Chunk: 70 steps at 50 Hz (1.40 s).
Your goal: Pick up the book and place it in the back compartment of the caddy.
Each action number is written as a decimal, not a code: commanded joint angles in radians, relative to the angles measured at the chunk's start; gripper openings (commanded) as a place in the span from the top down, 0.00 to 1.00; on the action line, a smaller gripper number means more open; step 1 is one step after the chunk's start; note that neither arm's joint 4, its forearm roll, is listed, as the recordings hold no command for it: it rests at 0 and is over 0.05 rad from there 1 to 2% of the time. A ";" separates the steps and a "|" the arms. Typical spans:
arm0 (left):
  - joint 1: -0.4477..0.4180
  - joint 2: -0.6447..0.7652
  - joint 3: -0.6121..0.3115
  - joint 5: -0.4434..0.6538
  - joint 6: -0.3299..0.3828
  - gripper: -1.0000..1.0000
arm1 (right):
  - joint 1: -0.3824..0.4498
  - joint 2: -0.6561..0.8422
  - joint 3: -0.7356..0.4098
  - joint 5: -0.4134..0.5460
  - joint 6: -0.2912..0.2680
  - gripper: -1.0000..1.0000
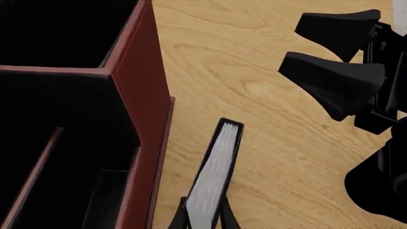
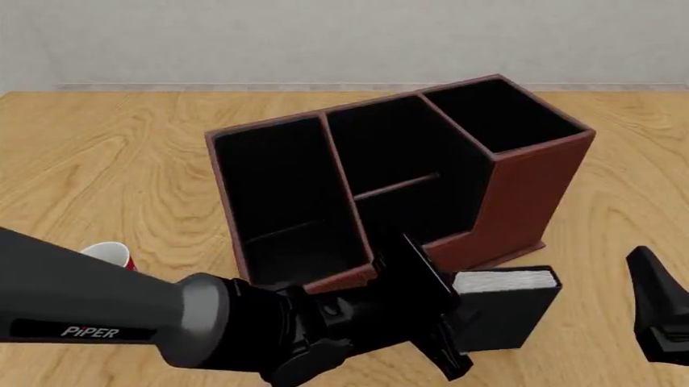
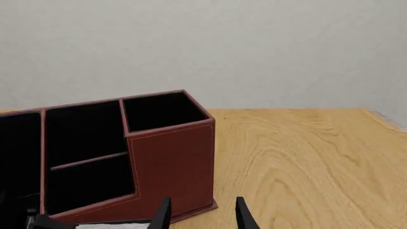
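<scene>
Left gripper (image 1: 205, 220) clamps the book (image 2: 504, 310) just off the caddy (image 2: 528, 185) toward the table's near edge; right gripper (image 3: 202, 214) open, unloaded

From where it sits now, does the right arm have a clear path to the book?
Probably not a clean one: the left pincer already clamps the book beside the caddy. The right pincer is open nearby, apart from it.

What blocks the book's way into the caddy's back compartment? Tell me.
Only the caddy's own near wall: the left gripper holds the book low beside it, so it must rise over. No loose object intervenes.
</scene>
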 commanded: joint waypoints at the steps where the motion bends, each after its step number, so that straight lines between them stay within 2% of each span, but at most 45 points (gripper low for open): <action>1: -0.010 -0.014 0.008 0.003 -0.005 1.00 | 0.000 0.001 0.002 -0.003 -0.001 0.00; 17: -0.003 -0.170 0.053 0.036 0.004 1.00 | 0.000 0.000 0.001 -0.001 -0.001 0.00; 21: 0.021 -0.233 0.078 0.033 0.036 1.00 | 0.000 -0.001 -0.002 0.004 0.000 0.00; 25: 0.035 -0.269 0.089 0.036 0.035 1.00 | 0.000 0.000 0.000 -0.001 -0.001 0.00; 28: 0.038 -0.306 0.093 0.052 0.034 1.00 | 0.000 -0.001 -0.002 0.003 0.001 0.00; 30: 0.036 -0.331 0.100 0.056 0.058 1.00 | 0.000 0.000 0.001 -0.001 -0.001 0.00; 44: 0.056 -0.476 0.095 0.156 0.047 1.00 | 0.000 -0.001 0.000 0.000 -0.001 0.00; 70: 0.102 -0.587 0.072 0.263 0.069 1.00 | 0.000 0.001 -0.001 0.001 0.000 0.00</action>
